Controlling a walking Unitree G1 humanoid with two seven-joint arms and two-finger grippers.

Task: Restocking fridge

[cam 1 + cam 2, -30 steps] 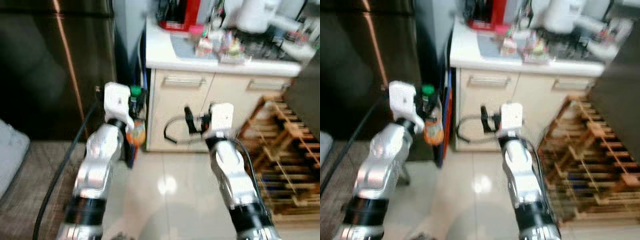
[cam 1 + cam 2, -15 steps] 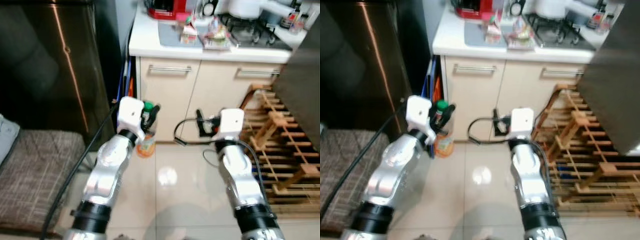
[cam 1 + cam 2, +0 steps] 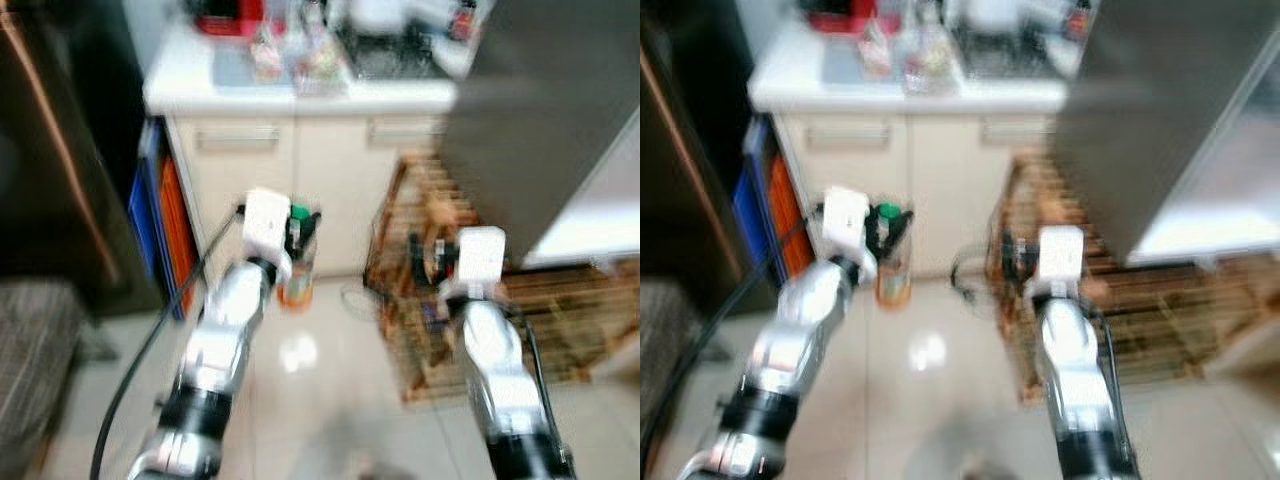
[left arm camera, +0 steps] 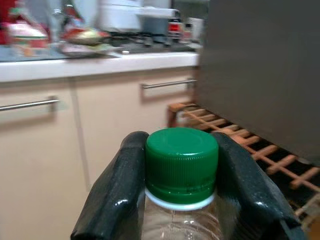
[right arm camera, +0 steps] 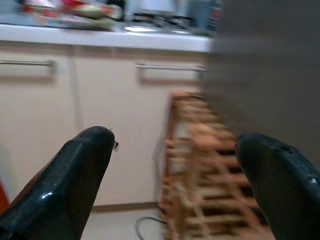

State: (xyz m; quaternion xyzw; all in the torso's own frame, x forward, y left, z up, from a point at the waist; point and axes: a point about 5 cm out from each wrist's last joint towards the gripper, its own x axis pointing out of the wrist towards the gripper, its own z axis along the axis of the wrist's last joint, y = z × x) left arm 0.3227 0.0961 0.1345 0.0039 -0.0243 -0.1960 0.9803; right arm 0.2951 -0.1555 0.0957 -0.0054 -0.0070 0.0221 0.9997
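My left tool (image 4: pixel 181 200) grips a clear bottle (image 3: pixel 296 270) just under its green cap (image 4: pixel 182 162), holding it up before the cream cabinets (image 3: pixel 300 190). My right tool (image 5: pixel 170 170) is spread wide and empty, facing a wooden rack (image 3: pixel 455 270). Blurred clutter, perhaps food packets, sits on the worktop (image 3: pixel 310 95).

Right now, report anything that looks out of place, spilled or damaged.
Nothing spilled or damaged. The oddest thing is a loose cable looped on the floor by the wooden rack. The left gripper holds a capped bottle; the right gripper is open.
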